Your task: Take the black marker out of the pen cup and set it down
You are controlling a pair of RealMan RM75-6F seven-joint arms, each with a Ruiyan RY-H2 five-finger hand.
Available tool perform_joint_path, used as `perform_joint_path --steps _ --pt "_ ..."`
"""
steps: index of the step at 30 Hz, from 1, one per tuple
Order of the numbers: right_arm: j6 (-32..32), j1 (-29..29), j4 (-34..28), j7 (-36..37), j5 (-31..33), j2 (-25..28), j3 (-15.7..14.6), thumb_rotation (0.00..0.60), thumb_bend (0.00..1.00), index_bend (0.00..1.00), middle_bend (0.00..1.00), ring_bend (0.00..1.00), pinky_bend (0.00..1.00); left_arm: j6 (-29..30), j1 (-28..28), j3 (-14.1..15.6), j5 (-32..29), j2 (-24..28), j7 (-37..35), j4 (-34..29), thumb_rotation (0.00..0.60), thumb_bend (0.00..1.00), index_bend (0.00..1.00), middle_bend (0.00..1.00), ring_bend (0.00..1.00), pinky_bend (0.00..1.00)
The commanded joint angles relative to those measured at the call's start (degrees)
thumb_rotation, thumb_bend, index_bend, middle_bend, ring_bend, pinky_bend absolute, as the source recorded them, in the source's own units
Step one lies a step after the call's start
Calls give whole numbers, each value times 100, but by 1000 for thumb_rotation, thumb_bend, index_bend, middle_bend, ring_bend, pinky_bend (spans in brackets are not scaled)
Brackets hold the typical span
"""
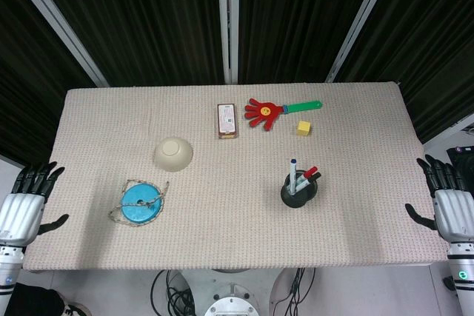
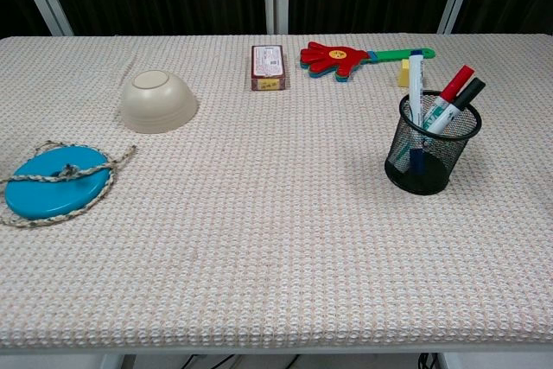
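One black marker (image 2: 461, 101) stands in the cup (image 2: 431, 158), its long axis leaning, black cap up and tipped away from my left hand toward my right. It is one of three markers there: a red-capped one (image 2: 449, 92) lies just beside it at the same lean, and a blue-capped one (image 2: 416, 88) stands nearly upright on the side nearer my left hand. The single mesh cup sits on the table (image 2: 276, 257), nearer my right hand (image 1: 448, 201) than my left hand (image 1: 26, 201), well apart from both. Both hands rest off the table's ends, released, fingers spread, holding nothing. Farther out lie one yellow block (image 2: 403, 73), one clapper (image 2: 346, 59), one box (image 2: 269, 67), one overturned bowl (image 2: 157, 101) and one blue disc (image 2: 59, 181) wrapped with rope (image 2: 95, 170).
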Motion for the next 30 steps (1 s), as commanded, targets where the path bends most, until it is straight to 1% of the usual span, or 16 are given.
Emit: perform_joint_path --steps 1,8,15,19,22,26,30 --pt "-18 6 -41 -31 -23 9 -17 600 176 0 0 0 0 -6 -10 5 23 -56 -54 79 600 131 102 42 0 0" --pt "-69 20 -156 -12 -116 65 -76 600 176 0 0 0 0 22 -18 10 81 -61 -55 87 600 131 101 43 0 0" --pt "-216 213 -313 -153 -214 39 -14 600 176 0 0 0 0 -66 -80 -13 60 -55 -50 92 600 131 102 42 0 0" --pt "-514 474 -479 -297 -214 65 75 600 176 22 0 0 0 -100 -71 40 83 -100 -90 144 600 130 102 42 0 0" --pt "-751 705 -655 -405 -160 108 198 600 176 50 0 0 0 -87 -48 66 90 -89 -105 142 600 131 102 42 0 0" --pt "-1104 1006 -783 -629 69 58 360 600 176 77 0 0 0 -34 -14 78 102 -94 -140 149 600 131 102 43 0 0" --pt "-1469 1256 -813 -832 330 -134 406 600 176 102 0 0 0 -75 -16 96 88 -105 -142 177 600 130 102 42 0 0"
